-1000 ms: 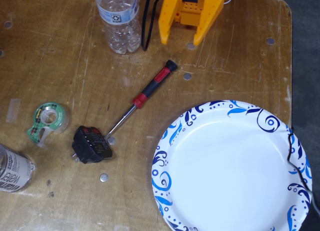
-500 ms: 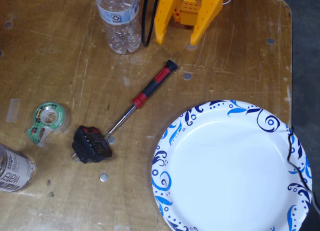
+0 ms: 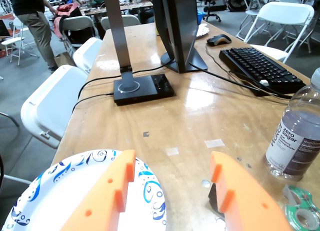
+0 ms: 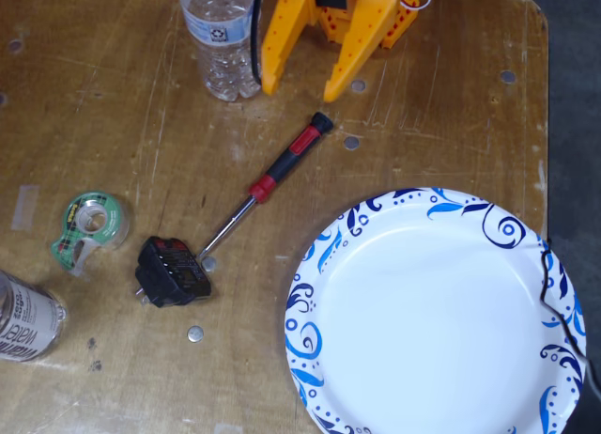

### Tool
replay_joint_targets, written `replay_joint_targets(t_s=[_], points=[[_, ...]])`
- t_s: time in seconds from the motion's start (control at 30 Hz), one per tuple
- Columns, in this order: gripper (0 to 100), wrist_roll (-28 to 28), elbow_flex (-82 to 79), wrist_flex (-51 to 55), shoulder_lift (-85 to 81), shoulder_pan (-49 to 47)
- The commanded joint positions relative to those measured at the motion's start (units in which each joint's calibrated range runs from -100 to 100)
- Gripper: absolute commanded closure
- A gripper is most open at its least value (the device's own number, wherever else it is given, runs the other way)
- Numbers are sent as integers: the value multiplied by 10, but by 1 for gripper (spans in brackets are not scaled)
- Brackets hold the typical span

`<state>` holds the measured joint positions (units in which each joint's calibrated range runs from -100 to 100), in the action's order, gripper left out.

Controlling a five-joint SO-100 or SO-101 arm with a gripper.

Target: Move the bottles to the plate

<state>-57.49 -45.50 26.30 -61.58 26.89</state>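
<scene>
The arm reaches in from the top edge of the fixed view, its orange gripper [image 4: 302, 86] pointing level out over the table and angled a little to the left. The jaws stand spread wide, with clear space between the two orange fingers [image 4: 275, 49]. In the wrist view the gripper [image 3: 172, 166] shows the same: both fingers apart, nothing held between them, hovering above the surface.

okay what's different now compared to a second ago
The open gripper has swung leftward in the fixed view, closing on the blue-label bottle; its nearer finger now sits right beside the bottle. Nothing is grasped. The plate, screwdriver, tape dispenser and second bottle haven't moved.
</scene>
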Motion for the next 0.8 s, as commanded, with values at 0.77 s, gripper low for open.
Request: replay_joint_targets(t_s=[0.77], points=[[83, 18, 405, 656, -182, 235]])
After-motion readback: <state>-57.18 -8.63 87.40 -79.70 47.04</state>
